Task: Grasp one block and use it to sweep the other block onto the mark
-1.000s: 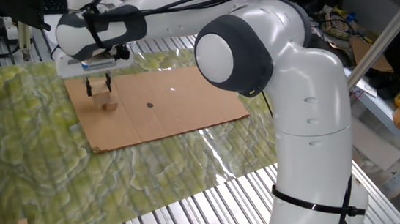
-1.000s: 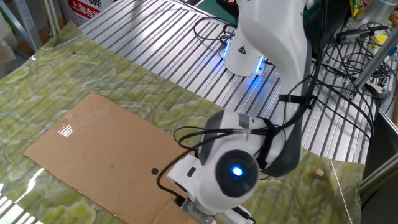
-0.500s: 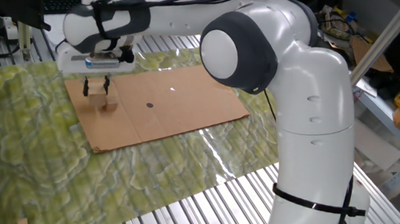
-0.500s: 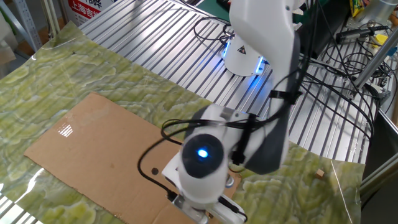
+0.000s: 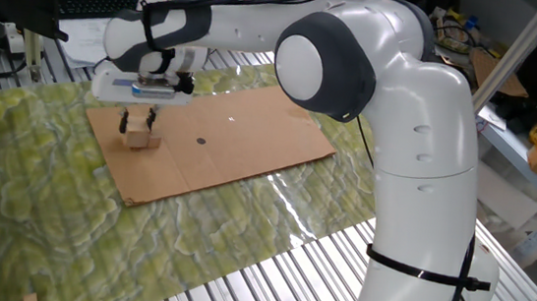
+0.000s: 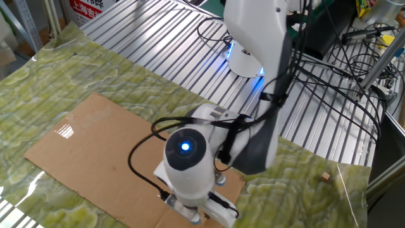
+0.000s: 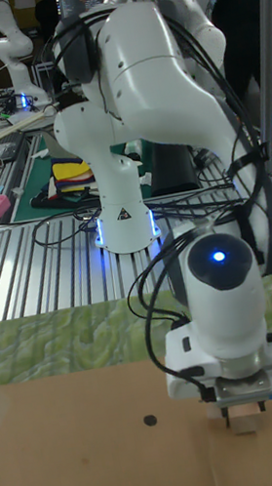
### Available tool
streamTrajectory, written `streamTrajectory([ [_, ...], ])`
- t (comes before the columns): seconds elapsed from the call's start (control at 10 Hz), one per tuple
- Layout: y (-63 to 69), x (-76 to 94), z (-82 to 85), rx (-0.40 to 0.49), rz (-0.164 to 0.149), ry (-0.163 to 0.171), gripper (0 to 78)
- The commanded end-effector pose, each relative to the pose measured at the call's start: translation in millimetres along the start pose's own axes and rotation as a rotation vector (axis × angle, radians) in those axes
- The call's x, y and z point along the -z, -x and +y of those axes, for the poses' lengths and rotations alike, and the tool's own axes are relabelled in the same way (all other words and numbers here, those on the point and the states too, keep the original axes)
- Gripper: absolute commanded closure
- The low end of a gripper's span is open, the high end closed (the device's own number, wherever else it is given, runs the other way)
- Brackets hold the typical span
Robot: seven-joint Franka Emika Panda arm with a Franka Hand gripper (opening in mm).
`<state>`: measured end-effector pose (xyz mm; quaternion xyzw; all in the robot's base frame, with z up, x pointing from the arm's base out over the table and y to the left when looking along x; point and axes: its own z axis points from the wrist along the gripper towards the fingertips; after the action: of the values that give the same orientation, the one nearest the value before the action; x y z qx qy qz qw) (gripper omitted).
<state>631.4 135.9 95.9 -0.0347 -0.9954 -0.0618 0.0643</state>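
Two blocks belong to this task, but only the cube [image 5: 139, 139] shows plainly. It sits on the cardboard [image 5: 251, 129], well to the camera's left of the mark [image 5: 200, 142] in the one fixed view, with bare board between them. The small block cannot be picked out for certain. A brownish bit at the cube's mark-side foot may be it, or only the cube's shaded face.

The pincer [image 5: 138, 120] hangs right over the cube, a finger on either side. In the tall fixed view the cube peeks out just under the fingertips. The fingers are pressing the faces. The other fixed view hides pincer, cube and mark behind the wrist.

My reading is that the cube is already gripped and the sweep toward the mark is not yet done.

Risks from here:
- A loose or high grip would let the cube twist or slip once it meets the small block.
- If the small block lies hard against the cube, a finger may catch it and knock it off line.
- A cube carried too high would ride over so low a block, while too low it would drag on the cardboard.
- An off-centre push would spin the small block aside, past the mark.
- Pushing too far would overshoot a dot that small.
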Motion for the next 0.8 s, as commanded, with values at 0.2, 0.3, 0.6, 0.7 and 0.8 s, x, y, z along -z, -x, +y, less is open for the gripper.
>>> streamTrajectory([
  [0.2,-4.2,21.0,-5.6,0.052,0.009,-0.169,76.4],
  [0.3,-4.5,21.4,-5.0,0.06,0.008,-0.202,76.4],
  [0.6,-4.6,21.9,-5.0,0.058,0.009,-0.237,76.4],
  [0.7,-4.5,21.2,-4.8,0.054,0.016,-0.208,76.4],
  [0.8,-4.3,17.7,-2.3,0.034,0.023,-0.153,76.4],
])
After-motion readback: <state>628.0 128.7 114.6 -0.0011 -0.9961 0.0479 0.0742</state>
